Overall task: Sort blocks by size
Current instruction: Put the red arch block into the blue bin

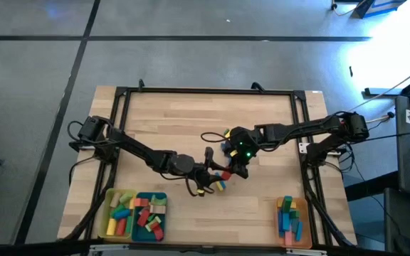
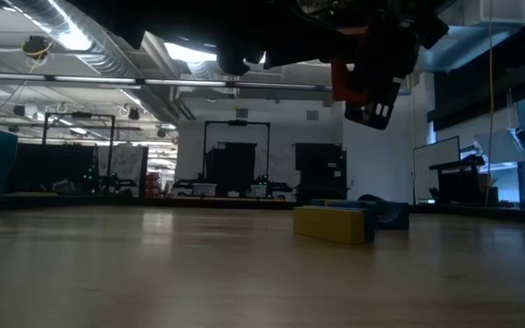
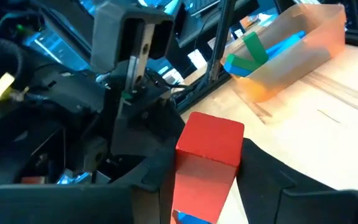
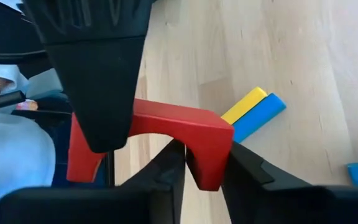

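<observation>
Right wrist view: red wooden arch block [image 4: 166, 134] mid-handover, gripped by left jaws [image 4: 98, 140] and right jaws [image 4: 204, 171]; free one side only once the other grips firmly.

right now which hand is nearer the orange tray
Right. The right hand is mid-table, closer to the orange tray at the front right; the left hand, just beside it, is slightly farther.
</observation>
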`<state>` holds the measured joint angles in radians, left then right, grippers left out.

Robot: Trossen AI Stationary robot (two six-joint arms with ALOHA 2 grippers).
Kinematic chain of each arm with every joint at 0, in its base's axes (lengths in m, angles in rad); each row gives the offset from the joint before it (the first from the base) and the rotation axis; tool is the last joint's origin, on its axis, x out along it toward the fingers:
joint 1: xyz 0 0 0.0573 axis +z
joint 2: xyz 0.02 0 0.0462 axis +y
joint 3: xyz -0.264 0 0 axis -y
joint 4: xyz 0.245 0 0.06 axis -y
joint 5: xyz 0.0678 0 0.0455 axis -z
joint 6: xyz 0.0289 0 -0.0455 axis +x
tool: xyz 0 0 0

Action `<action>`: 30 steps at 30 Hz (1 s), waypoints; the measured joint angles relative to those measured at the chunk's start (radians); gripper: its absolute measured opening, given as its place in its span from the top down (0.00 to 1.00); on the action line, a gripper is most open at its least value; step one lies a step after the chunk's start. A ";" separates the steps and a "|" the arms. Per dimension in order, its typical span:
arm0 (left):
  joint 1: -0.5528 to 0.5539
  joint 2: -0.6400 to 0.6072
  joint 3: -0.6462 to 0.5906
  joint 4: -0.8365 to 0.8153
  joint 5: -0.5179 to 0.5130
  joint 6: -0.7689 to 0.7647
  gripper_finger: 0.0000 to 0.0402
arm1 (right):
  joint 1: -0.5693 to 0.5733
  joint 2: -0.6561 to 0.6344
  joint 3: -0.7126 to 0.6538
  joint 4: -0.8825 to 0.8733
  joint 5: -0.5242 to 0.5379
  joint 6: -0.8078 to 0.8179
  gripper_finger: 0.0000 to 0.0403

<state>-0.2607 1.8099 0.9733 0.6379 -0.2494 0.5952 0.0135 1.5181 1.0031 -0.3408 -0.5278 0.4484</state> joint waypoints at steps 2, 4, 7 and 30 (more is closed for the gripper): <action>0.000 0.000 0.000 0.006 -0.002 -0.022 0.70 | 0.000 0.000 0.000 0.001 0.001 -0.001 0.76; 0.000 -0.003 0.001 0.005 -0.002 -0.062 0.70 | 0.000 0.000 0.000 0.005 0.001 -0.001 0.73; -0.002 -0.014 0.001 -0.005 -0.002 -0.119 0.71 | 0.000 0.000 0.000 0.007 0.001 -0.001 0.68; -0.319 -0.431 0.003 -1.015 0.013 -1.160 0.68 | -0.014 0.000 0.000 -0.131 0.084 -0.196 0.60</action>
<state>-0.5797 1.3786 0.9760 -0.3774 -0.2359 -0.5650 -0.0006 1.5177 1.0035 -0.4721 -0.4441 0.2523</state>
